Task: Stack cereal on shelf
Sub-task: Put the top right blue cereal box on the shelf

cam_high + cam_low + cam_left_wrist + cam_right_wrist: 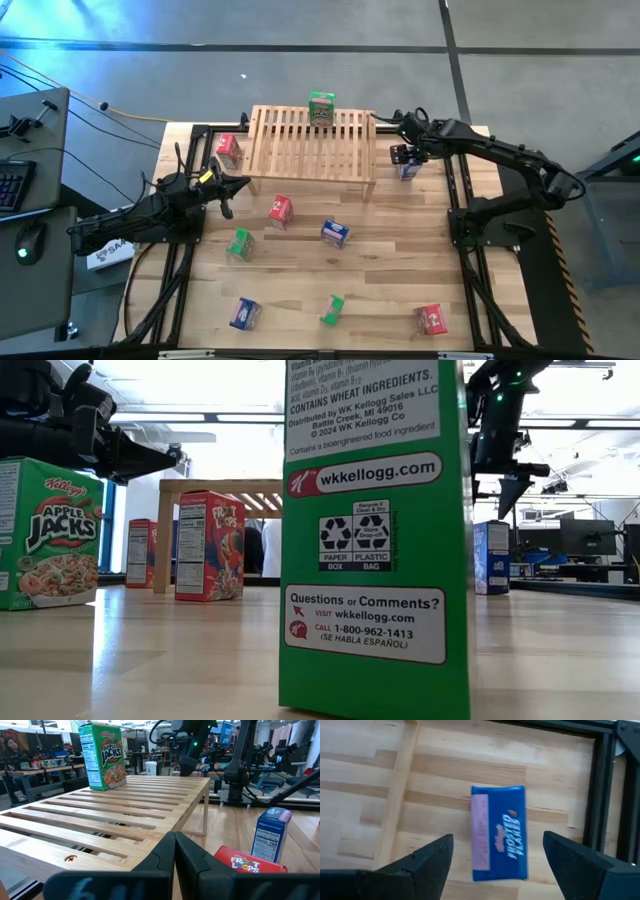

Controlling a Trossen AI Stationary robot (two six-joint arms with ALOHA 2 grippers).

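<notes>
Right gripper (497, 857) fingers spread wide, one on each side of a blue Frosted Flakes box (499, 832) standing on the table just beside the shelf's (300, 150) right leg; nothing grasped yet. Left gripper (175, 857) fingers pressed together on nothing, hanging near the shelf's left front corner, beside a red box (229, 148) at that end. One green Apple Jacks box (321, 108) stands upright on the slats at the shelf's far edge. The other boxes sit on the tabletop (390, 290): red (281, 210), blue (335, 233), green (240, 243) in the middle; blue (244, 313), green (332, 309), red (432, 319) along the near edge. Risk, as I judge it: the target box stands close to the shelf leg, so a descending finger could catch the leg or tip the light box before the fingers meet.
</notes>
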